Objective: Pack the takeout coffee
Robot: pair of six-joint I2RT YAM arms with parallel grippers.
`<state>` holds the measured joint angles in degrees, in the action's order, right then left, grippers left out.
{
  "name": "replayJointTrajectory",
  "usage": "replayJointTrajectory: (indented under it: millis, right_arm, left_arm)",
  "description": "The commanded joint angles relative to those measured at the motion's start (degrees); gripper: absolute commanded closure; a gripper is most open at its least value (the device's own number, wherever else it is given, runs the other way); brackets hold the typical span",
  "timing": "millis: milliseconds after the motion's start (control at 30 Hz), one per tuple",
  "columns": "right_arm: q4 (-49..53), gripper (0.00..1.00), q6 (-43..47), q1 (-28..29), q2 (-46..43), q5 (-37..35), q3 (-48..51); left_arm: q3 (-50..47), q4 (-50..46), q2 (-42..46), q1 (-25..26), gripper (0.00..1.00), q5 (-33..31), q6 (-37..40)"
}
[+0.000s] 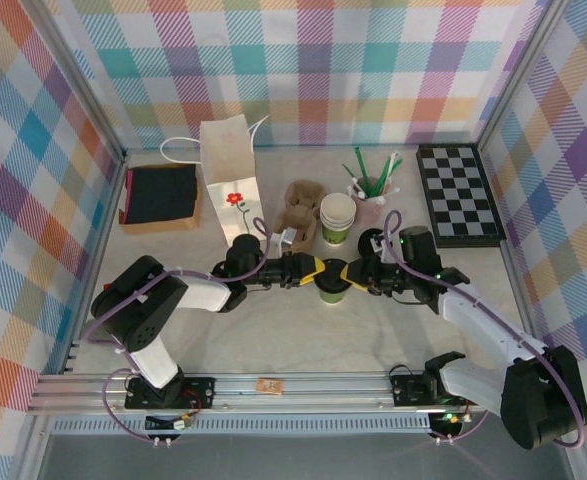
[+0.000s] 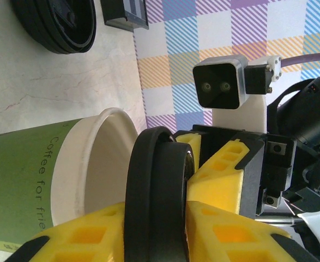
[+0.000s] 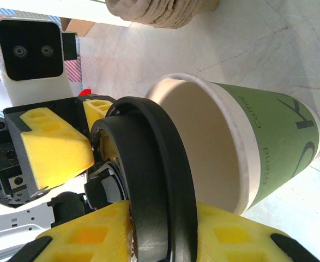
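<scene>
1. The cup point(image 1: 333, 292) stands upright in the middle of the table point(image 1: 303, 345), its mouth open. The lid point(image 2: 154, 191) sits just above its rim, tilted and not seated.
2. The left gripper point(image 1: 319, 271) and right gripper point(image 1: 351, 273) meet over it from opposite sides. Each one's fingers look clamped on the lid's edge.
3. Step in hand, I judge: capping the cup.
4. Next, the lid needs levelling, centring on the rim and an even press down. Only then is the cup ready for the bag point(image 1: 228, 180).

At mid-bench I see my left gripper point(image 1: 320, 270) and right gripper point(image 1: 351, 273) meeting on a black lid point(image 1: 335, 268), right by the green cup point(image 1: 332, 293).
</scene>
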<state>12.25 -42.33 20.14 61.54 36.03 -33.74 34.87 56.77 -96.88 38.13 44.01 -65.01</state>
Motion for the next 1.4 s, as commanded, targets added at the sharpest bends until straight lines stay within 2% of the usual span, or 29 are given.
replayJointTrajectory:
  millis: [0,567,1067,1367]
  right_arm:
    - [5.1,0.7,1.9,-0.5,1.2,-4.5,-0.3]
    - [8.8,0.7,4.1,-1.4,1.7,-6.4,-2.3]
    - [8.9,0.69,4.7,-2.1,2.7,-7.2,-2.1]
    - [9.2,0.68,5.1,-3.0,3.0,-7.6,-2.0]
  left_arm:
    - [2.1,-0.9,1.7,0.2,0.66,0.7,2.5]
    - [4.2,-9.5,4.3,-0.2,0.52,0.3,6.8]
    - [5.6,-14.0,6.4,-0.2,0.5,-0.2,8.8]
    - [6.4,-15.3,8.3,-0.2,0.34,-0.4,8.7]
